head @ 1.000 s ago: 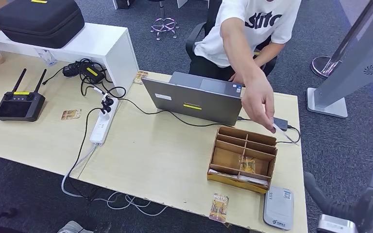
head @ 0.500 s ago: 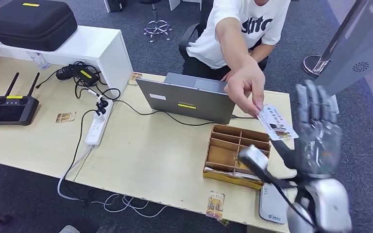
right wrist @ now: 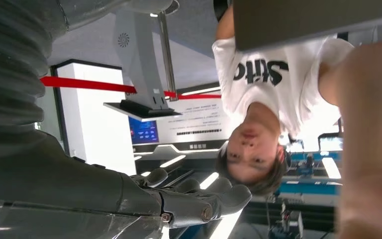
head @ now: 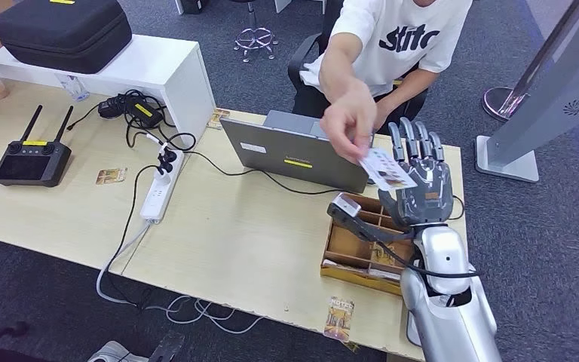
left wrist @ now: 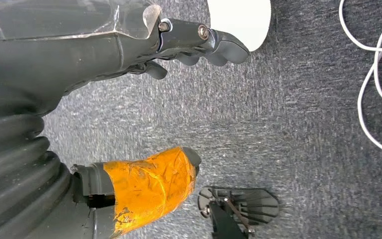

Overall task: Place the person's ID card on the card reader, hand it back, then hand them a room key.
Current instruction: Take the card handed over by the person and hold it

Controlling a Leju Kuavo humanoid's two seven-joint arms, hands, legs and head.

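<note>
A person's hand (head: 349, 122) holds out a white ID card (head: 387, 169) over the table's right side, above the laptop's corner. My right hand (head: 420, 185) is raised just behind the card, palm toward it and fingers spread upward. Its thumb (head: 344, 208) sticks out apart from the card, gripping nothing. In the right wrist view the right hand's fingers (right wrist: 199, 199) lie straight, with the person's forearm (right wrist: 373, 139) close by. A patterned key card (head: 338, 319) lies at the table's front edge. My left hand (left wrist: 129, 124) hangs over carpet, holding nothing. My right forearm hides the card reader.
A wooden organizer (head: 345, 226) holding cards stands under my right hand, behind it a grey laptop (head: 294, 154). A white power strip (head: 158, 192) with cables crosses the table's middle. A black controller (head: 30, 162) and a loose card (head: 110, 176) lie at the left.
My right hand has risen from beside the table and moved left, to just behind the card. The person's hand has drawn the card back toward the laptop. The camera shifted a little.
</note>
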